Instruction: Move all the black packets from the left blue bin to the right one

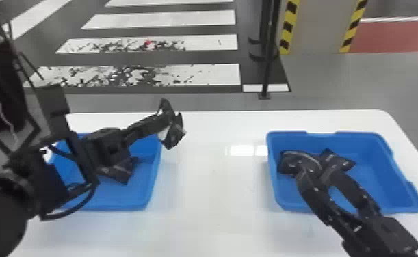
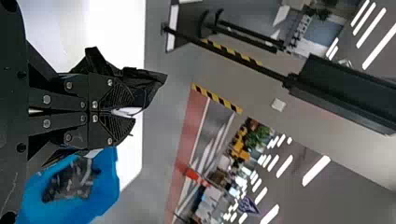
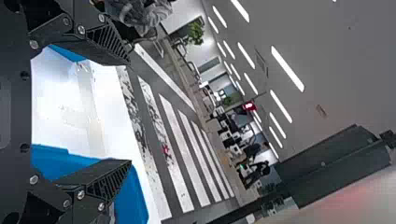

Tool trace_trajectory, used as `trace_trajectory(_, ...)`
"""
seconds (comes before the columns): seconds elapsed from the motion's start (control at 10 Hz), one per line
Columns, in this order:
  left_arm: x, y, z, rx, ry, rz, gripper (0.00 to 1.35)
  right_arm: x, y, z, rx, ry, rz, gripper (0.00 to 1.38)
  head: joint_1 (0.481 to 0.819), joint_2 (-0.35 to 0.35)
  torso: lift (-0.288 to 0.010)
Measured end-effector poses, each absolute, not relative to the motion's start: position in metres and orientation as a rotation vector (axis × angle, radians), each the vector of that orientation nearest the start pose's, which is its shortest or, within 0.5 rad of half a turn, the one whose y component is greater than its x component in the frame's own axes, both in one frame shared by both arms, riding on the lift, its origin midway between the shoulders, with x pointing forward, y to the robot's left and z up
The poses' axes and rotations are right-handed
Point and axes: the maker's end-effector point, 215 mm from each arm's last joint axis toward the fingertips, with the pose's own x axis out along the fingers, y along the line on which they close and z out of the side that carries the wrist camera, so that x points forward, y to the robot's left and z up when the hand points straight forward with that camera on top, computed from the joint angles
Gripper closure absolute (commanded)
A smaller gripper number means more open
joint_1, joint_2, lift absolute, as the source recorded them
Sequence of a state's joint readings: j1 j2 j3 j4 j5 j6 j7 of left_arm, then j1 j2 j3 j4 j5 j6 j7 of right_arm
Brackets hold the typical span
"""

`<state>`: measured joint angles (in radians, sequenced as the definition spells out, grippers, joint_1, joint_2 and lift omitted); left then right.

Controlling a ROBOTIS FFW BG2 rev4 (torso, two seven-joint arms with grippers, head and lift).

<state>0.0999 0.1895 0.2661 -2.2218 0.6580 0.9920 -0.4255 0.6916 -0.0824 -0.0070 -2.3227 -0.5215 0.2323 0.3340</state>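
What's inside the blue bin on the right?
Black packets, bunched together. The right end effector partly covers them, so I can't tell how many there are or what's underneath.

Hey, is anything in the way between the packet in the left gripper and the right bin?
Nothing visible on the table separates the held packet from the right bin. Over that bin, though, is the right gripper, fingers apart, which might crowd the drop.
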Motion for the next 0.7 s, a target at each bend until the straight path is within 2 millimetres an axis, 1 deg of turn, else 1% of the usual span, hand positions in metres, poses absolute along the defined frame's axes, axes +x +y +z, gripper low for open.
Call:
trace_trajectory(0.1, 0.486, 0.154, -0.235, -0.421, 0.256, -0.671, 1.20, 0.378, -0.125, -0.294, 0.458, 0.112, 0.478, 0.30, 0.695, 0.040, -0.154)
trace_trajectory(0.2, 0.480, 0.132, -0.218, -0.460, 0.206, -0.728, 1.20, 0.381, -0.120, -0.294, 0.437, 0.118, 0.502, 0.30, 0.695, 0.026, -0.154)
trace_trajectory(0.3, 0.474, 0.116, -0.204, -0.496, 0.170, -0.767, 1.20, 0.385, -0.116, -0.294, 0.414, 0.122, 0.521, 0.30, 0.695, 0.008, -0.154)
trace_trajectory(0.4, 0.466, 0.103, -0.196, -0.527, 0.157, -0.805, 1.20, 0.391, -0.114, -0.292, 0.397, 0.117, 0.532, 0.30, 0.695, -0.009, -0.154)
trace_trajectory(0.5, 0.459, 0.089, -0.194, -0.548, 0.160, -0.840, 1.20, 0.396, -0.112, -0.288, 0.389, 0.105, 0.543, 0.30, 0.695, -0.027, -0.154)
trace_trajectory(0.6, 0.453, 0.077, -0.193, -0.562, 0.167, -0.868, 1.20, 0.400, -0.110, -0.281, 0.385, 0.090, 0.554, 0.30, 0.695, -0.042, -0.154)
trace_trajectory(0.7, 0.448, 0.068, -0.193, -0.571, 0.174, -0.889, 1.20, 0.401, -0.102, -0.271, 0.386, 0.072, 0.575, 0.30, 0.695, -0.046, -0.154)
